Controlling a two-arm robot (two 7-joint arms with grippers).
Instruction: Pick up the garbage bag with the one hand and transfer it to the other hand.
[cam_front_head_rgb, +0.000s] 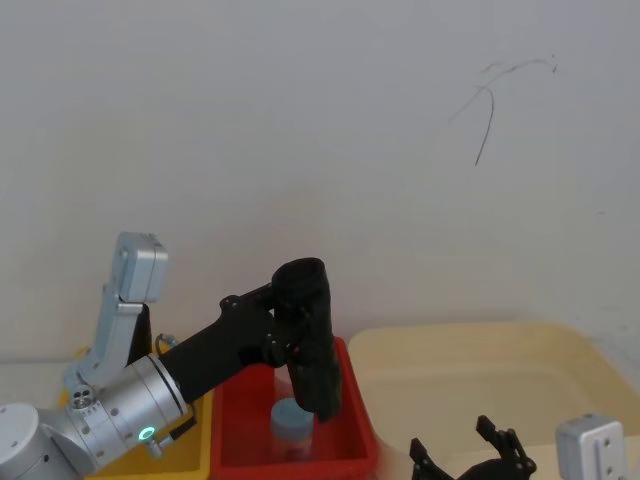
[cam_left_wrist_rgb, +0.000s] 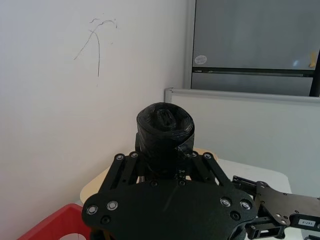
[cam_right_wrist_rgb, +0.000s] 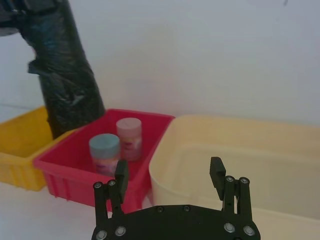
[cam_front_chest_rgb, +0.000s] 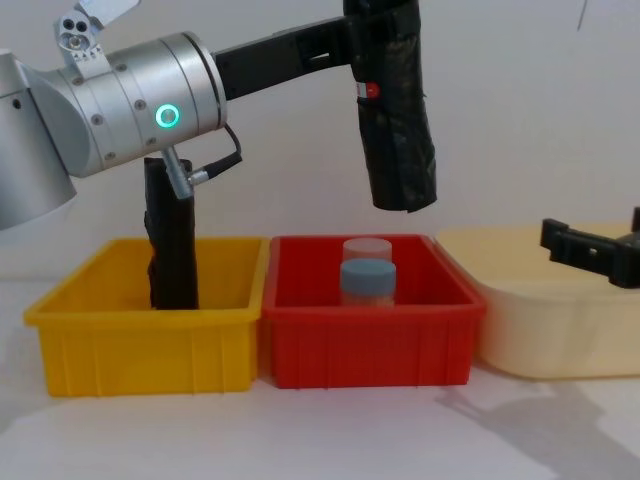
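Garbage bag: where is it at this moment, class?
In the chest view the garbage bag hangs in the air above the red bin, held near its top by the left gripper.

Three bins stand in a row on the white table (cam_front_chest_rgb: 330, 430), each touching the next. The yellow bin (cam_front_chest_rgb: 140, 340) is at the left end, the red bin (cam_front_chest_rgb: 365, 340) in the middle and a larger cream tub (cam_front_chest_rgb: 550, 330) at the right end. A slim plain black roll (cam_front_chest_rgb: 172, 250) stands upright in the yellow bin, rising well above its rim. Two small jars stand in the red bin near its middle: a blue-lidded jar (cam_front_chest_rgb: 368, 278) on the near side and a pink-lidded jar (cam_front_chest_rgb: 367, 247) just behind it. The white wall behind bears a thin dark scribble (cam_front_head_rgb: 487, 105) toward its upper right.
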